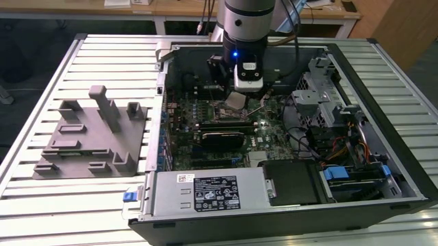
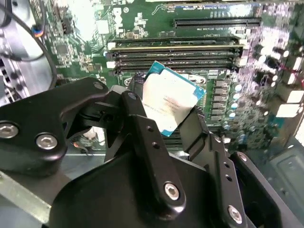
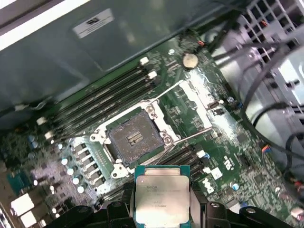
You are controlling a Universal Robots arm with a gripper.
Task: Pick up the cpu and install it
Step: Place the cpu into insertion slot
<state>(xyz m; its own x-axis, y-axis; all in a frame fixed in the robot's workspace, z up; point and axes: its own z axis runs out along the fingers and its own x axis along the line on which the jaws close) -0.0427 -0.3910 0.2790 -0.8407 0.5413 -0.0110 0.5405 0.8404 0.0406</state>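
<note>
Arm [image 1: 246,20] drops near-vertical into the open PC case [image 1: 403,169], wrist straight, hand [image 1: 237,100] pointing down at the motherboard [image 1: 179,148].

Hand is clamped on the cpu [image 1: 237,99]. In the second wrist view two black fingers [image 2: 142,128] pinch the chip [image 2: 168,102] by opposite edges. Its silver lid w/ teal-green rim shows between them, and it looks tilted rel. to the board behind.

In the first wrist view the cpu [image 3: 162,194] sits square in the hand [image 3: 162,202], lid toward the camera. It is held in the air, not touching anything else.

Landmark is the socket [image 3: 132,138]:
- Socket lies open on the board, dark contact field exposed, metal frame around it, thin lever rod running off one corner.
- Cpu hangs near the socket but apart from it and not seated. In the exterior view it is just above the socket [image 1: 220,110] and a bit toward the exterior view's right.
- RAM slots [image 3: 104,95] run just beside the socket.
- Power supply box [image 1: 205,192] is inside the case, well apart from the socket.
- Grey fixture block [image 1: 89,133] is outside the case on the slatted surface [image 1: 102,56], well apart from the socket toward the exterior view's left.
</note>
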